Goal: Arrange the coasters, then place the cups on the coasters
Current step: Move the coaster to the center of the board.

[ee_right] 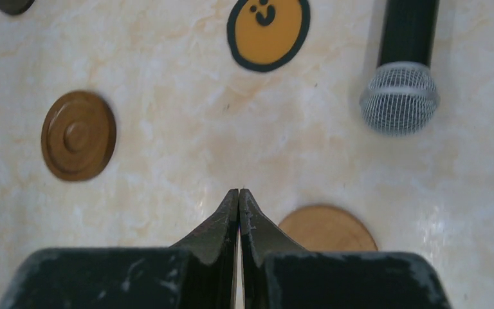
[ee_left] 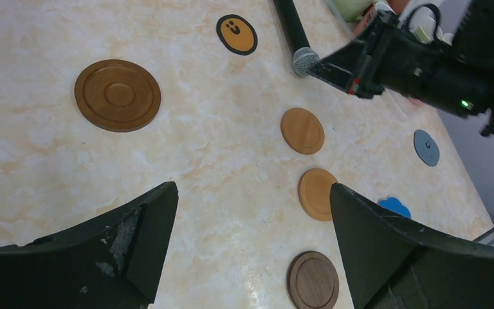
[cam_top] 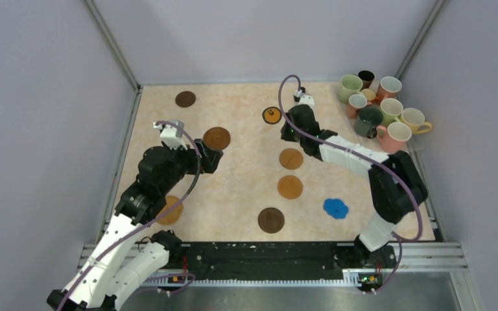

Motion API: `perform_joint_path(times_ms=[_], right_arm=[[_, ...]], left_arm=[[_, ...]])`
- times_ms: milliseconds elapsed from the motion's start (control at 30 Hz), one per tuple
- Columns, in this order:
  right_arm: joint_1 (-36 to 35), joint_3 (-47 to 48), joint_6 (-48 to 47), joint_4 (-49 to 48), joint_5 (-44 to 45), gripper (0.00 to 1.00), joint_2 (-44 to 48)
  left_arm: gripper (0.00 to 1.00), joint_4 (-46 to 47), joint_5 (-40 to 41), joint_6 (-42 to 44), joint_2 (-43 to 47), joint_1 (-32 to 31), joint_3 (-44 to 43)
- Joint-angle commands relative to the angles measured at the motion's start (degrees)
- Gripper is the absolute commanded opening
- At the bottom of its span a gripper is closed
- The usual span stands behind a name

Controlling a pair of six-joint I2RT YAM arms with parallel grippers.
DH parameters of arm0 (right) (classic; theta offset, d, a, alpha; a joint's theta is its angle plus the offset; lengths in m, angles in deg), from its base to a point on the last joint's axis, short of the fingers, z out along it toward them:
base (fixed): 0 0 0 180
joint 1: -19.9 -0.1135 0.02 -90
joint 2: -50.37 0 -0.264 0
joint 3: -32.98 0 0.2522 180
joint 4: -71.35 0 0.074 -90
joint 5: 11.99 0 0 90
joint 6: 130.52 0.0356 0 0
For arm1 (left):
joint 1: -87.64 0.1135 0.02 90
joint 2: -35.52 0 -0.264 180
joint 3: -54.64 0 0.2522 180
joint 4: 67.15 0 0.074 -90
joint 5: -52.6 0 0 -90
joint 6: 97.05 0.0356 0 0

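Note:
Several coasters lie spread on the table: a dark brown one (cam_top: 185, 98), a ridged brown one (cam_top: 216, 137) (ee_left: 117, 94), a black-and-orange face one (cam_top: 272, 115) (ee_right: 268, 29), two tan discs (cam_top: 291, 158) (cam_top: 290, 186), a dark disc (cam_top: 271, 219) and a blue flower (cam_top: 336, 208). A grey-blue one (ee_left: 426, 147) shows in the left wrist view. The cups (cam_top: 377, 107) stand clustered at the far right corner. My left gripper (cam_top: 211, 155) (ee_left: 252, 188) hangs open over bare table beside the ridged coaster. My right gripper (cam_top: 287, 135) (ee_right: 239, 191) is shut on nothing, well above the table between the face coaster and a tan disc (ee_right: 327, 226).
A black microphone with a grey mesh tip (ee_right: 400, 96) (ee_left: 304, 61) lies beside the right gripper, near the face coaster. An orange coaster (cam_top: 170, 210) is partly hidden under my left arm. Grey walls close in the table on three sides.

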Motion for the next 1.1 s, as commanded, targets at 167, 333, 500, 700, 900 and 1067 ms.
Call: perform_joint_path(times_ms=[167,333,500,700,900,1067], right_arm=[[7.11,19.97,-0.37,-2.26,-7.79,0.00,-21.99],[7.64,28.12,-0.69,-0.73,-5.90,0.00,-28.89],[8.93,37.55,-1.65,3.01,-5.52,0.00,-35.90],[10.74,49.31,-0.85,6.08,-7.35,0.00,-43.85],[13.06,57.43,2.89,9.02,-10.32,0.00,-50.12],[14.38,58.49,4.72,8.80,-16.20,0.00,-52.66]], left_arm=[[0.94,0.38,1.07,0.64,1.94,-0.94,-1.87],[0.94,0.26,3.18,0.92,1.59,-1.81,-1.88],[0.94,0.04,3.53,1.02,1.31,-2.58,-2.04],[0.94,0.23,3.26,1.06,0.52,-2.93,-2.05],[0.94,-0.12,4.05,1.37,0.12,-2.93,-2.19],[0.94,-0.37,4.42,1.57,-0.32,-2.98,-2.31]])
